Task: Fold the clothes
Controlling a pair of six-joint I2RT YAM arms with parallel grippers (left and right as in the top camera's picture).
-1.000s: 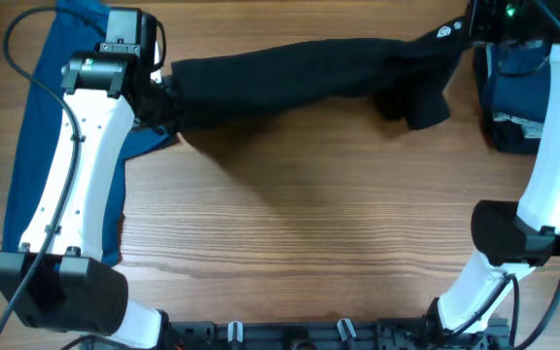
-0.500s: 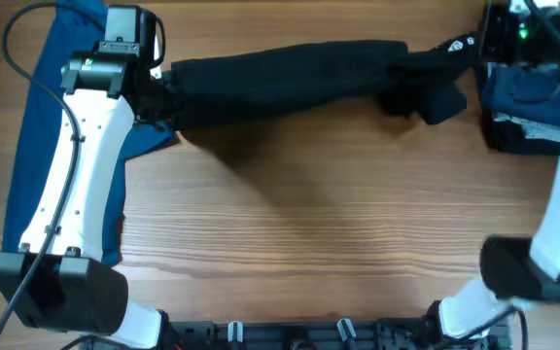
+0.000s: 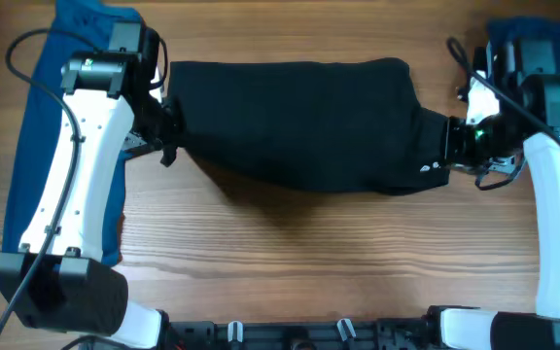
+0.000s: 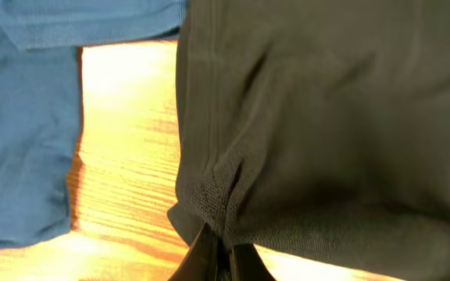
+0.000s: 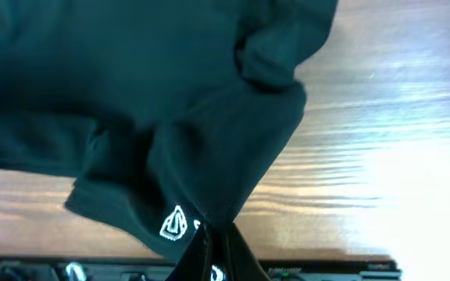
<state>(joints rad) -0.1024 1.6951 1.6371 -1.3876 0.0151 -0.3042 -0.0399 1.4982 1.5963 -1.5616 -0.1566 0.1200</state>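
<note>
The plain black garment [image 3: 299,122] hangs spread between my two grippers above the table. The left gripper [image 3: 170,136] is shut on its left edge, and in the left wrist view the left gripper [image 4: 217,254] pinches a bunched fold of the black garment [image 4: 326,117]. At the other end the right gripper [image 3: 447,146] is shut on the hem corner. There the right gripper [image 5: 213,250] bites the black garment [image 5: 131,94] just beside the small white logo [image 5: 174,224]. The bright blue T-shirt [image 3: 37,146] lies flat at the far left, partly under my left arm.
A folded stack of dark blue clothes [image 3: 508,39] sits at the back right corner, partly covered by my right arm. Bare wooden table [image 3: 309,253] stretches in front of the garment. The arm bases [image 3: 338,335] line the front edge.
The black garment was a narrow bunched band along the back and now hangs wider. My right gripper came forward from the back right corner, and the left gripper shifted slightly forward.
</note>
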